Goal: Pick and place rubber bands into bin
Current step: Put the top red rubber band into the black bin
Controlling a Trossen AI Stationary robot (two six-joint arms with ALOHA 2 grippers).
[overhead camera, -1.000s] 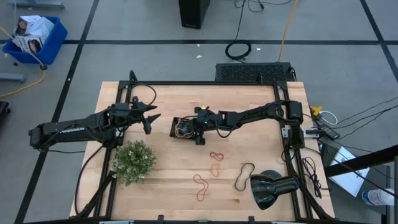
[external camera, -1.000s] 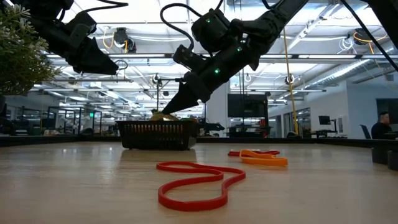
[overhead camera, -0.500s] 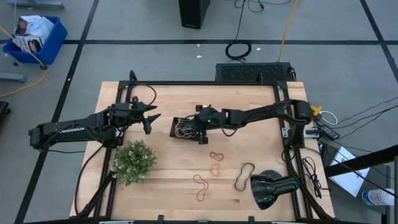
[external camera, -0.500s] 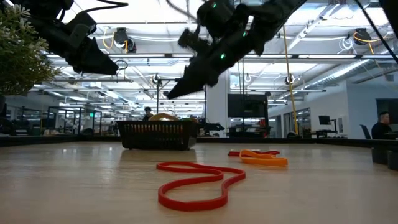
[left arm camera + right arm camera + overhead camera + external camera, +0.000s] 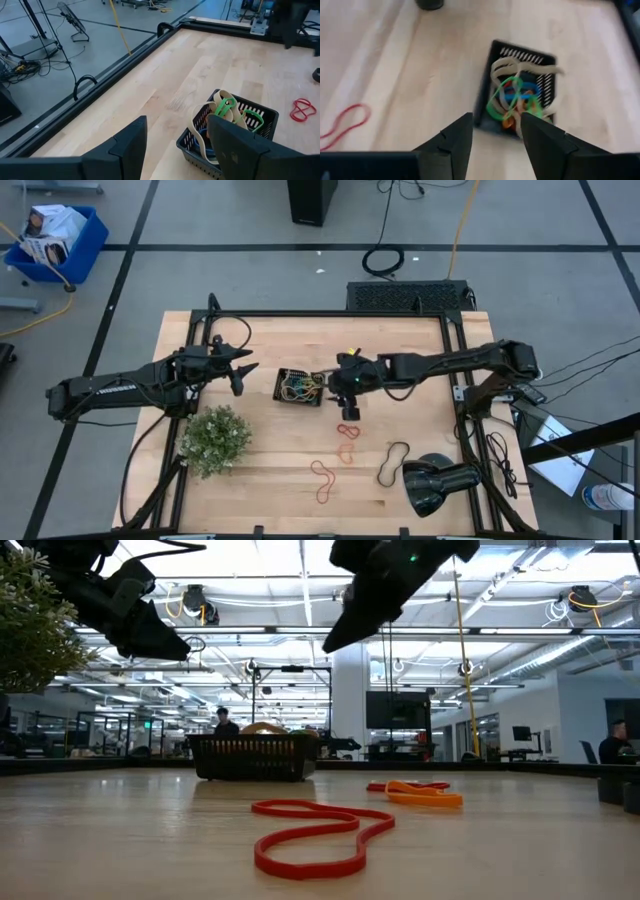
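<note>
The bin is a small black mesh tray left of the table's middle. It holds a tangle of green, tan, blue and orange rubber bands. More rubber bands lie flat on the wood: a red one, an orange one, a second red one and a black one. My right gripper hangs open and empty above the table, just right of the bin. My left gripper waits open in the air left of the bin.
A green plant stands near the front left. A black lamp-like object lies at the front right. Black frame rails run along the table's edges. Bare wood lies between the bin and the loose bands.
My right gripper has risen from the bin's top and drawn back toward the table's right edge. It now hangs well above the bin's right side. The bin and the loose bands have stayed where they were.
</note>
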